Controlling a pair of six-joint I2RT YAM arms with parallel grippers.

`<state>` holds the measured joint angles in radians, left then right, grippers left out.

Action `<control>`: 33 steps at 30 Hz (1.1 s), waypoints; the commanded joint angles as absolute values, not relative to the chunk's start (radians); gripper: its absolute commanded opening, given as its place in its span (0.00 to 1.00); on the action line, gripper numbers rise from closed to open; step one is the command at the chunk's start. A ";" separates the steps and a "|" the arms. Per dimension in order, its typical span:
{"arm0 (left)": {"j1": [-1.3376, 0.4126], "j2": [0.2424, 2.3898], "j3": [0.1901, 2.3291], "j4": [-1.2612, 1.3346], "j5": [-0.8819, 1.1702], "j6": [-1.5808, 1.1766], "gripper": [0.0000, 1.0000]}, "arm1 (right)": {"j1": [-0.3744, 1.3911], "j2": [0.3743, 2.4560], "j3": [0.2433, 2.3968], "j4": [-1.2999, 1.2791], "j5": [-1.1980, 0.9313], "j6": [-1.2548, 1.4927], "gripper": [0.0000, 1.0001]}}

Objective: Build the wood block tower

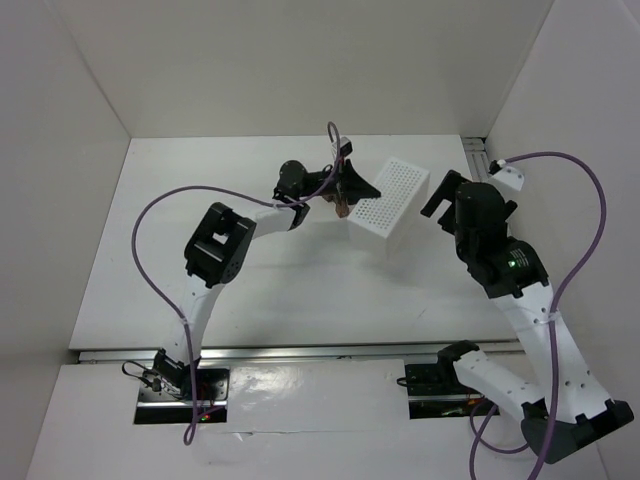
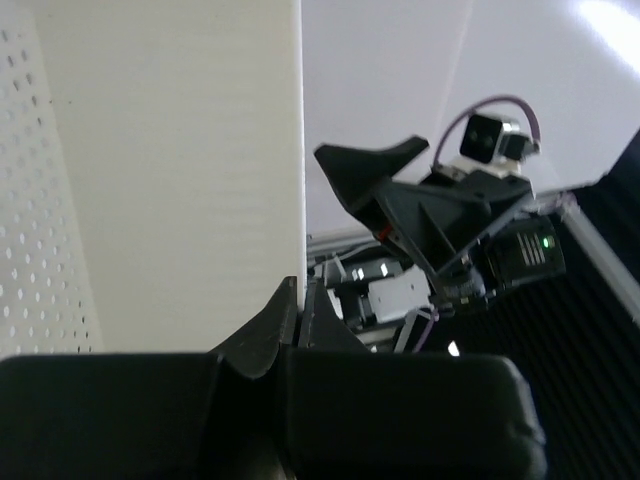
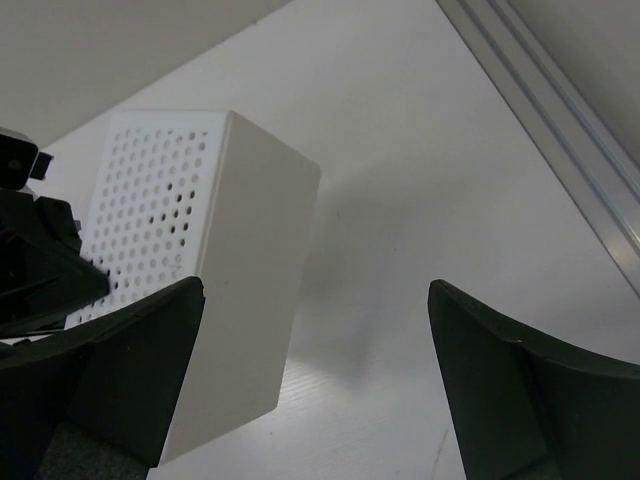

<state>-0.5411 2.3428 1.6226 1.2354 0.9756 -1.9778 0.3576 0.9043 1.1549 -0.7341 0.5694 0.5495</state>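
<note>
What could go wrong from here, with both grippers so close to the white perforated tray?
1. The left gripper is holding the edge of the white perforated tray, and the reddish-brown wood blocks are right beside it; a small sideways move might knock them over.
2. The right gripper, open, faces the tray's other side; if it advances, it may push the tray into the blocks.

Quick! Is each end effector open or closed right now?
Left end effector: closed, holding the edge of the white perforated tray.
Right end effector: open, empty.

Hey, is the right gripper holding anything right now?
No, the right gripper is wide open in its wrist view, with nothing clamped between its fingers.
</note>
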 commanded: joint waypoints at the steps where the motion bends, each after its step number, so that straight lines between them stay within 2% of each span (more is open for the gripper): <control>1: -0.523 2.221 1.698 1.596 1.055 -1.968 0.00 | 0.367 0.871 1.226 -0.765 0.600 0.531 1.00; 4: -0.479 2.149 1.681 1.420 1.116 -1.873 0.00 | 0.367 0.871 1.236 -0.765 0.600 0.520 1.00; 5: -0.463 2.120 1.671 1.317 1.177 -1.706 0.00 | 0.367 0.871 1.236 -0.765 0.600 0.520 1.00; 6: -0.424 2.044 1.646 0.974 1.196 -1.432 0.00 | 0.367 0.871 1.236 -0.756 0.600 0.520 1.00; 7: -0.402 2.007 1.646 0.748 1.197 -1.430 0.00 | 0.367 0.871 1.236 -0.756 0.600 0.520 1.00; 8: -0.381 1.978 1.661 0.487 1.139 -1.093 0.00 | 0.367 0.880 1.224 -0.747 0.600 0.520 1.00; 9: -0.361 1.958 1.752 0.240 1.077 -0.937 0.00 | 0.367 0.881 1.224 -0.747 0.588 0.520 1.00; 10: -0.345 1.948 1.806 -0.156 1.007 -0.811 0.00 | 0.367 0.890 1.207 -0.723 0.588 0.520 1.00; 12: -0.307 1.948 1.923 -0.399 0.814 -0.590 0.00 | 0.367 0.900 1.181 -0.707 0.572 0.511 1.00; 14: -0.270 1.948 1.966 -0.609 0.686 -0.505 0.00 | 0.367 0.916 1.167 -0.693 0.572 0.502 1.00; 15: -0.259 1.939 1.994 -0.664 0.517 -0.445 0.00 | 0.367 0.942 1.157 -0.683 0.572 0.502 1.00; 17: -0.241 1.928 1.994 -0.736 0.351 -0.402 0.00 | 0.367 0.951 1.146 -0.673 0.572 0.502 1.00; 18: -0.220 1.928 1.994 -0.779 0.187 -0.390 0.00 | 0.367 0.966 1.146 -0.663 0.572 0.492 1.00; 22: -0.167 1.928 1.994 -0.802 -0.186 -0.377 0.00 | 0.367 1.031 1.135 -0.647 0.537 0.492 1.00; 28: -0.063 2.032 2.037 -0.802 -0.434 -0.312 0.00 | 0.367 1.100 1.146 -0.687 0.515 0.503 1.00; 33: 0.015 2.131 2.071 -0.775 -0.422 -0.284 0.00 | 0.367 1.135 1.114 -0.698 0.485 0.522 1.00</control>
